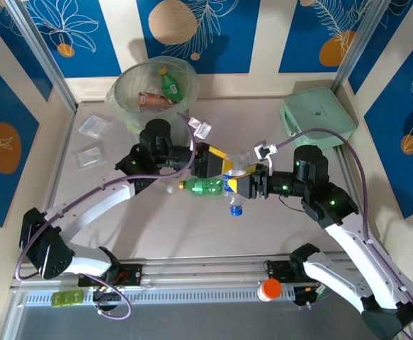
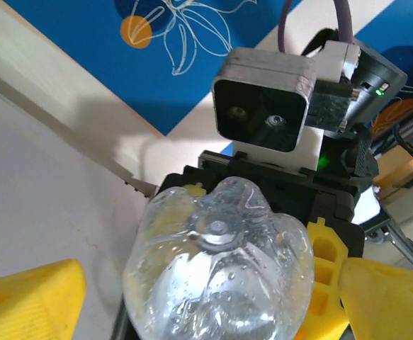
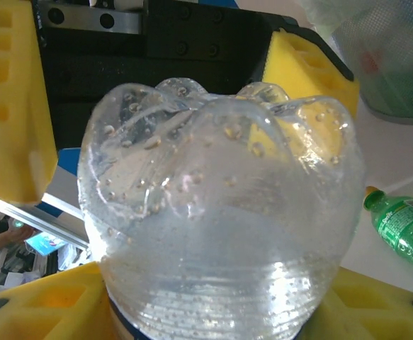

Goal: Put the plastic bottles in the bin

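1 bin (image 1: 119, 86), 1 case (image 1: 318, 113), 2 packets (image 1: 93, 126), approx 5 bottles (image 1: 205, 186) (2 in bin).

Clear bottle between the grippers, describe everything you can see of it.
The clear bottle is see-through plastic with a lobed base, ribbed wall and droplets inside. It lies roughly level, clamped in the yellow jaws of the right gripper, its base between the open jaws of the left gripper; contact there unclear.

Between the yellow fingers (image 3: 8, 99) sits a clear bottle (image 3: 220, 212), speckled with droplets. Beside them lies a green bottle (image 3: 404, 234), yellow-capped.
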